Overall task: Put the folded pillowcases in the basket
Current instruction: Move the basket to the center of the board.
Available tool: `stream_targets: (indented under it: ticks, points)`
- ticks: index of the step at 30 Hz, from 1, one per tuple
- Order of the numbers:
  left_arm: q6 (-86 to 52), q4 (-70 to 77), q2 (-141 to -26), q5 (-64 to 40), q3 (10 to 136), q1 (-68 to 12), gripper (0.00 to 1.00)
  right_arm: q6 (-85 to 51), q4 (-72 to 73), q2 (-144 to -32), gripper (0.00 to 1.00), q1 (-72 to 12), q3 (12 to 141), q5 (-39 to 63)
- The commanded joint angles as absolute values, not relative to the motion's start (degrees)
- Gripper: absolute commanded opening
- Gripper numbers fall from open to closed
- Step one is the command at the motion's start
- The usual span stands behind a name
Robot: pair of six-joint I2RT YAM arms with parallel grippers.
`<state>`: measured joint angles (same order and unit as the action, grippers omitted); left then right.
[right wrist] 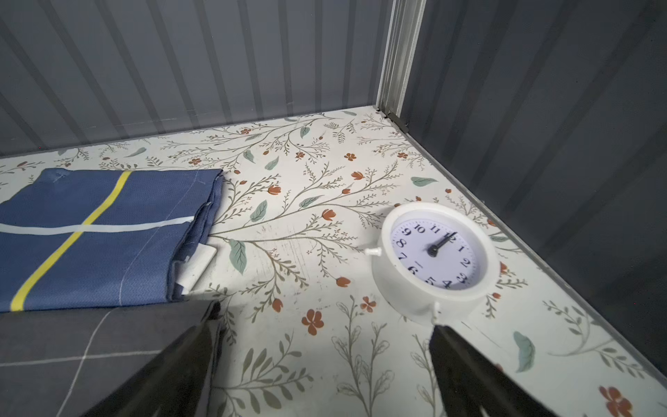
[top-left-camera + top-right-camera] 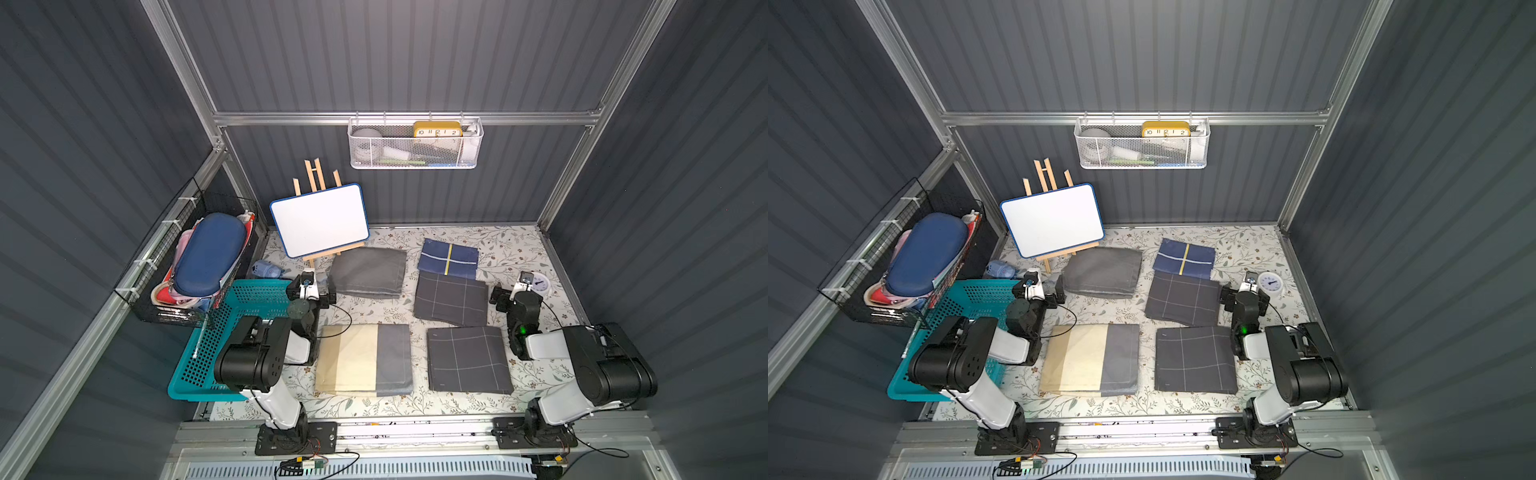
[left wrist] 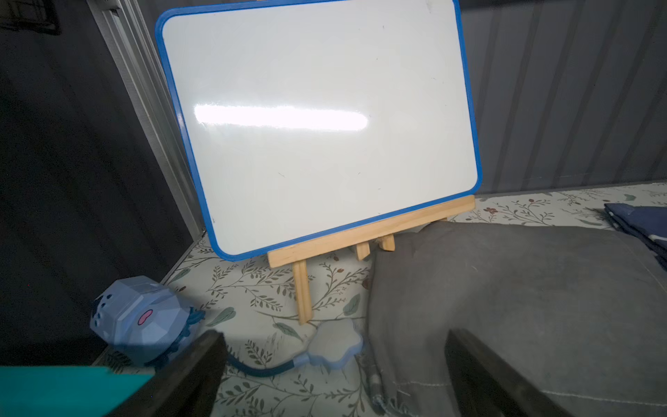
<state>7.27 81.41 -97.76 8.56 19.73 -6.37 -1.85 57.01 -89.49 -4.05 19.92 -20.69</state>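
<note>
The teal basket (image 2: 249, 297) (image 2: 967, 301) stands at the table's left edge, partly under my left arm; its corner (image 3: 54, 386) shows in the left wrist view. Several folded pillowcases lie on the table: a plain grey one (image 2: 368, 272) (image 3: 523, 307), a blue one with a yellow stripe (image 2: 449, 257) (image 1: 90, 238), two dark grey checked ones (image 2: 451, 299) (image 2: 469, 359), and a cream-and-grey one (image 2: 363, 359). My left gripper (image 2: 312, 291) (image 3: 334, 337) hangs open between the basket and the grey pillowcase. My right gripper (image 2: 517, 293) (image 1: 326, 319) is open and empty beside the far checked pillowcase.
A whiteboard on a wooden easel (image 2: 320, 220) stands behind the grey pillowcase, with a blue toy (image 2: 268, 270) to its left. A white clock (image 2: 540, 284) lies near my right gripper. A black wire basket (image 2: 183, 270) hangs on the left wall, a white mesh basket (image 2: 415, 143) on the back wall.
</note>
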Motion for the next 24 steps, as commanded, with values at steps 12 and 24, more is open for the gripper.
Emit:
stream_targets:
  ticks: [12, 24]
  points:
    - [5.5, 78.6, -97.5, 8.0, 20.2, -5.7, 1.00, -2.3, 57.2, -89.7, 0.99, -3.8, 20.5, -20.3]
    - [7.1, 71.3, -88.4, 9.1, 19.7, -6.7, 1.00, 1.4, 66.3, -85.3, 0.99, -5.0, 14.3, -15.7]
